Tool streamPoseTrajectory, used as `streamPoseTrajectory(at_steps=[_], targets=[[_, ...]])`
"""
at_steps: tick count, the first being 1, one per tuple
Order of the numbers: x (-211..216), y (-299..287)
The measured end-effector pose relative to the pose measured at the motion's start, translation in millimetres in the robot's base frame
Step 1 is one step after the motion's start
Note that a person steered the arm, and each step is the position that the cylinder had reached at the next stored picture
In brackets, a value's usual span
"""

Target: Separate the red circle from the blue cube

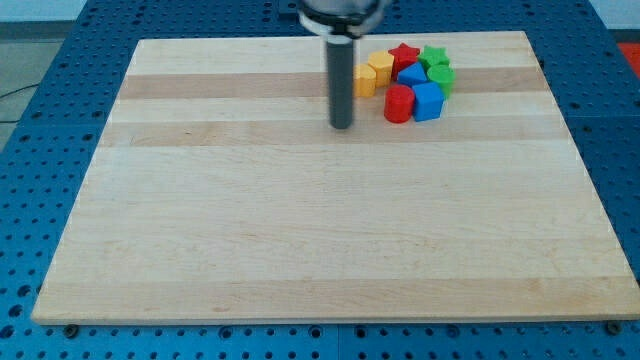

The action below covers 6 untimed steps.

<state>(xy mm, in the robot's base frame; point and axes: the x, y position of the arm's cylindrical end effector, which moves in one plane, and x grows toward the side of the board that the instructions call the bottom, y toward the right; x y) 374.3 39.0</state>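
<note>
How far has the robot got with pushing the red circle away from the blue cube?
Nothing looks done yet: the red circle sits touching the blue cube at the bottom of the cluster of blocks. In hand: my tip rests on the board to the view's left of the red circle, with a gap between them. Left to do: reach the circle and push it away.

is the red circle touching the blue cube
Touching: in the camera view the red circle sits flush against the blue cube on its right, no board showing between them.

It looked like a robotics lab: a pale wooden bench (330, 240) lay on a blue perforated base (60, 120) with regular holes, visible from 9 to 3 o'clock.
</note>
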Motion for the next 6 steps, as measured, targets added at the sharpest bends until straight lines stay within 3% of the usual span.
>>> streamPoseTrajectory(at_steps=[1,6], targets=[[14.6,99.2],[-10.3,93.5]])
